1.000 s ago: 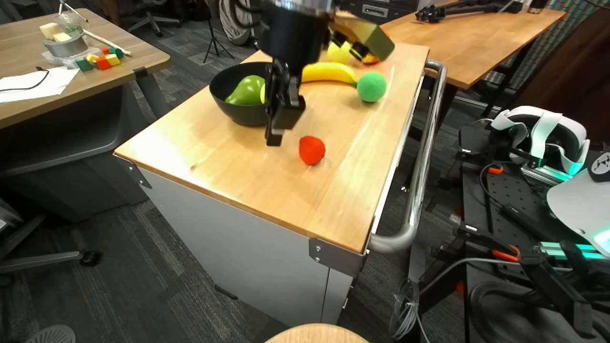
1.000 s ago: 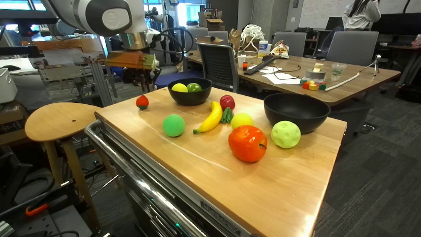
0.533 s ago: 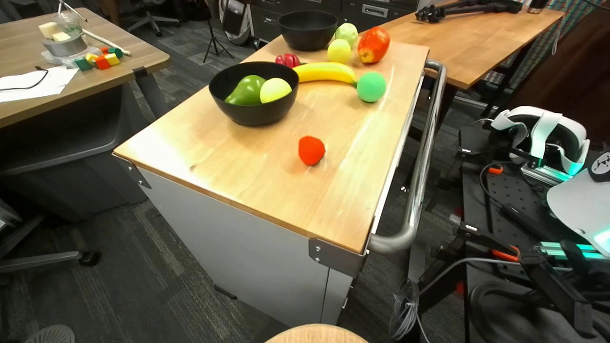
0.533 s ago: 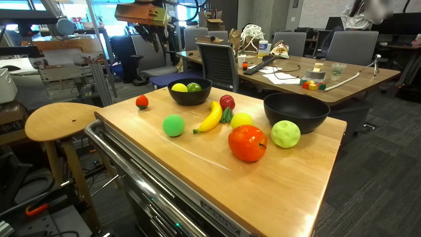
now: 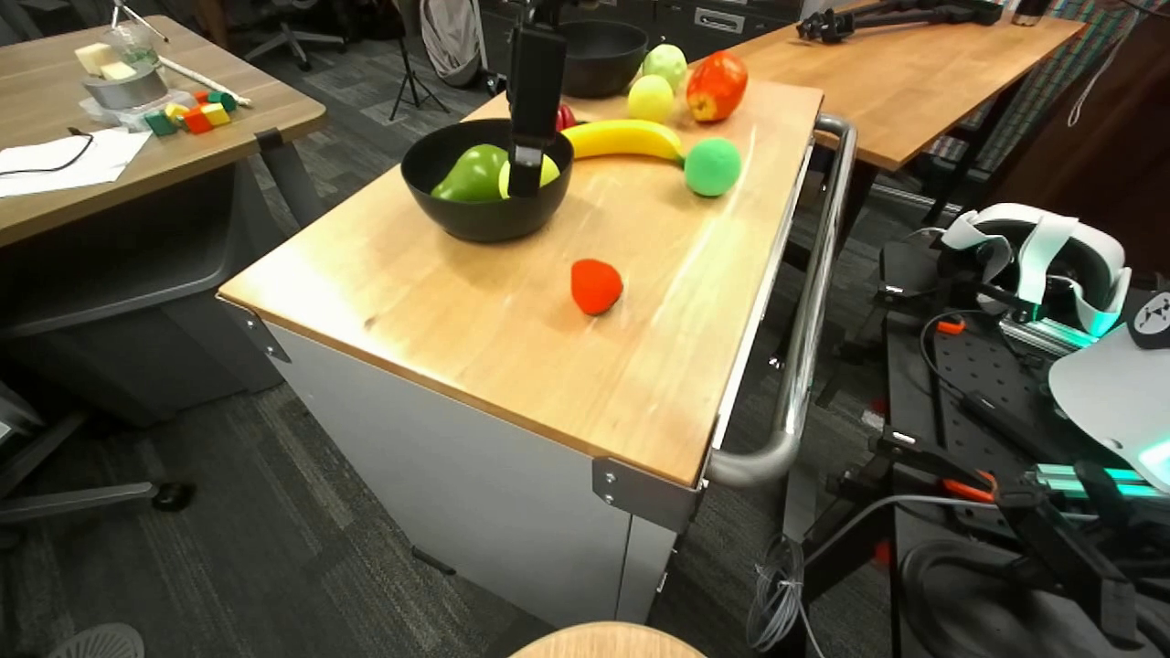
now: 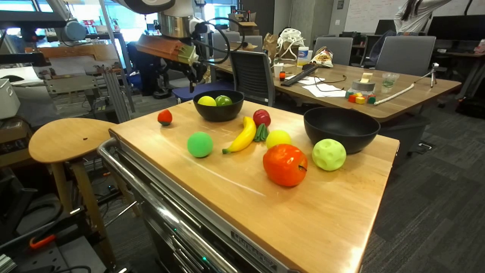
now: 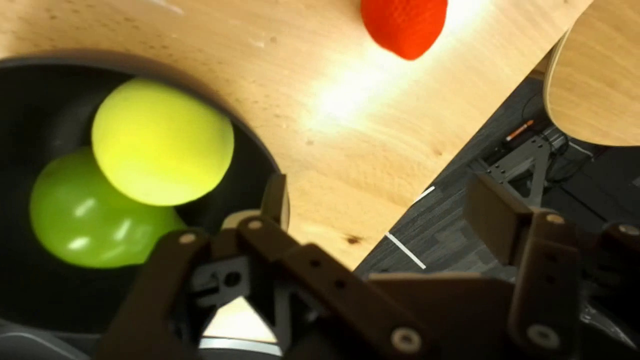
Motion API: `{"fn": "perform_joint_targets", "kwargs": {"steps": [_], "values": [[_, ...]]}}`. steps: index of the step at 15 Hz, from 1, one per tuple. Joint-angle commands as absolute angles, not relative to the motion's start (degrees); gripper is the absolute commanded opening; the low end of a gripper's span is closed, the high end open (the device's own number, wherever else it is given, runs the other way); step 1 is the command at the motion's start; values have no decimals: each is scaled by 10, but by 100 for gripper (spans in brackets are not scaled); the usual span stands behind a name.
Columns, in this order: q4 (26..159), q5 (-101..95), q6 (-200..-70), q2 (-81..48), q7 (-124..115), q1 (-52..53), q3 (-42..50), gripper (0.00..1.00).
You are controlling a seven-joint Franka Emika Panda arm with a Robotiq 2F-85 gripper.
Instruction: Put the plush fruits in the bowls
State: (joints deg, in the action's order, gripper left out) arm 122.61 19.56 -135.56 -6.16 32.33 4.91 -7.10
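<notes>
Wooden tabletop (image 5: 494, 311), glare on it. Wrist view: red plush fruit (image 7: 405, 25) cut off by top edge, apart from claw (image 7: 385, 212), spread wide, holding nothing. In exterior view, claw covers parts of yellow ball (image 5: 549, 171), in near bowl (image 5: 489, 222), and of farther bowl (image 5: 608, 78).

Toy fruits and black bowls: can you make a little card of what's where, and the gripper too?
Bowl with fruit: green pear, yellow ball
Other bowl: no fruit seen inside
Wooden top: red strawberry, green ball, banana, second yellow ball, dark red fruit, orange-red apple, bumpy yellow-green ball
Gripper: open, holding nothing, close to the bowl with fruit
</notes>
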Motion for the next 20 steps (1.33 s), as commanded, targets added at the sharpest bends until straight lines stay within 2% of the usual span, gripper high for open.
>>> {"fn": "perform_joint_targets", "kwargs": {"steps": [1,13,14,20], "values": [[1222,175,-1339,-74,308,55,-85,100],[1243,104,-1297,-103,266,65,-104,100],[1244,99,-1293,-106,263,65,-104,80],[1239,100,-1277,-110,262,63,-108,33]]}}
